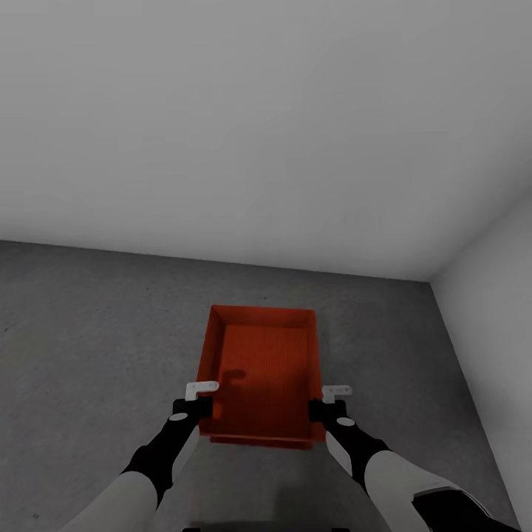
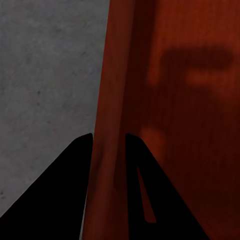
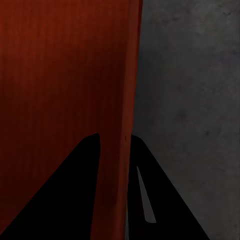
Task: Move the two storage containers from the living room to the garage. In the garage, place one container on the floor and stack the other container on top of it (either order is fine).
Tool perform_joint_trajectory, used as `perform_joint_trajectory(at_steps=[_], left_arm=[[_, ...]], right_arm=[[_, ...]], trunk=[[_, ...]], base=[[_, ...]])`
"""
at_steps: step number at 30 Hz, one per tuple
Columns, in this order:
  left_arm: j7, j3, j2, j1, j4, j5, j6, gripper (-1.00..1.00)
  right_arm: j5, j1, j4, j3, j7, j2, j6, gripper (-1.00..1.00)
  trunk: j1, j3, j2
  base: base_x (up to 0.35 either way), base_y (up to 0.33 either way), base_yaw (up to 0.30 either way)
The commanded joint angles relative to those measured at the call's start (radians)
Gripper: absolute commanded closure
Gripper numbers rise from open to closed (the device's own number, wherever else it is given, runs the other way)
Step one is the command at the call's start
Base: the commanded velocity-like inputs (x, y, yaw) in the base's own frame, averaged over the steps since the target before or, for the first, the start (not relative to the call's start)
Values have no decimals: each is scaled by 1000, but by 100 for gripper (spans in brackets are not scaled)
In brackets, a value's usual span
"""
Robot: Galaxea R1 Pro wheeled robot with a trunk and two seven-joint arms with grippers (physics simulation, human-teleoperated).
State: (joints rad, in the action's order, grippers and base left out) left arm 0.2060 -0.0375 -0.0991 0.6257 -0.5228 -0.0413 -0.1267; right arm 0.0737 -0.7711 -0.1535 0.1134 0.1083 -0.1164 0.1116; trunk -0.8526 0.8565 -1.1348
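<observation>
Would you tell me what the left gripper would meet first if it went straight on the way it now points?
The left gripper already straddles the container wall; beyond that wall probably lies the other container, though depth is unclear.

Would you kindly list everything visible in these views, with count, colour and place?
storage containers: two, orange-red, topless, one held between both grippers over the other, near the room's corner.
floor: one, dark grey speckled concrete, under and around the containers.
walls: two, pale grey, one ahead and one at the right, meeting in a corner.
left gripper: one, black with white fingertips, clamped on the held container's left wall.
right gripper: one, black with white fingertips, clamped on the held container's right wall.
</observation>
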Motion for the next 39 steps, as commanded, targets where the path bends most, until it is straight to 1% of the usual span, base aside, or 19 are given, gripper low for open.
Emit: perform_joint_trajectory(at_steps=[1,17,25,39], left_arm=[[50,11,-1,0,0,-66,-8,100],[48,12,2,0,12,-69,-7,100],[49,12,1,0,14,-69,-7,100],[49,11,1,0,12,-68,-7,100]], right_arm=[[-2,0,-3,-35,80,0,14,100],[-2,0,-3,-35,80,0,14,100],[-2,0,-3,-35,80,0,14,100],[-2,0,-3,-35,80,0,14,100]], trunk=[[0,0,0],[0,0,0],[0,0,0],[0,0,0]], base=[[0,0,0],[0,0,0],[-108,27,0],[-8,3,0]])
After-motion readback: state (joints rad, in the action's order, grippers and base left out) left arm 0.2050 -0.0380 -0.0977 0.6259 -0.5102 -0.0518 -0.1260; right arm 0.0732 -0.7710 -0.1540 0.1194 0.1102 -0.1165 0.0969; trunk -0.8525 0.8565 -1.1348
